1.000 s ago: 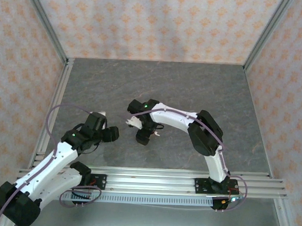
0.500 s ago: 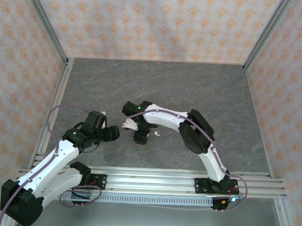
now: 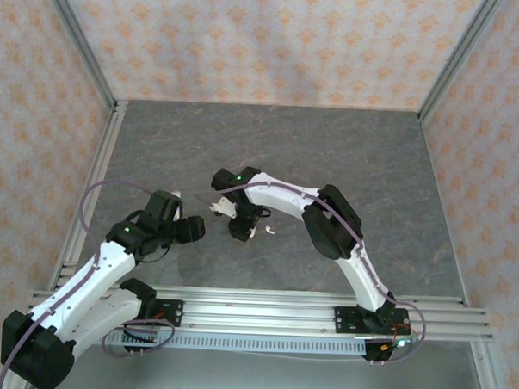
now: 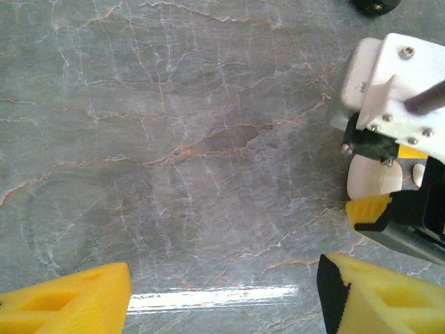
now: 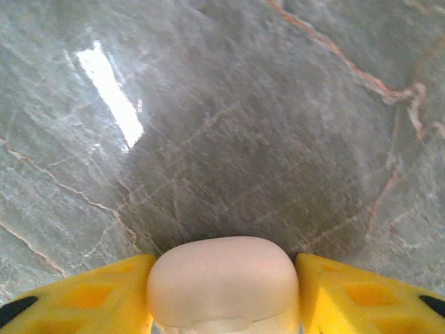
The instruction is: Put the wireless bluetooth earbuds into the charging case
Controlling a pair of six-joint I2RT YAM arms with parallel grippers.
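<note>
Right gripper [image 5: 224,263]: clamped on the white charging case [image 5: 222,285], with a yellow pad [image 5: 90,296] pressed flush against each side.
Charging case: squarely between the right gripper's fingers, low over the grey marbled table [image 5: 229,104], near its middle.
Earbud: a tiny white earbud [image 3: 269,230] lies on the table just beside the right gripper, outside its grasp and apart from the case.
Left gripper [image 4: 222,292]: fingers spread wide with bare table between them, and the gripped case near one fingertip.
</note>
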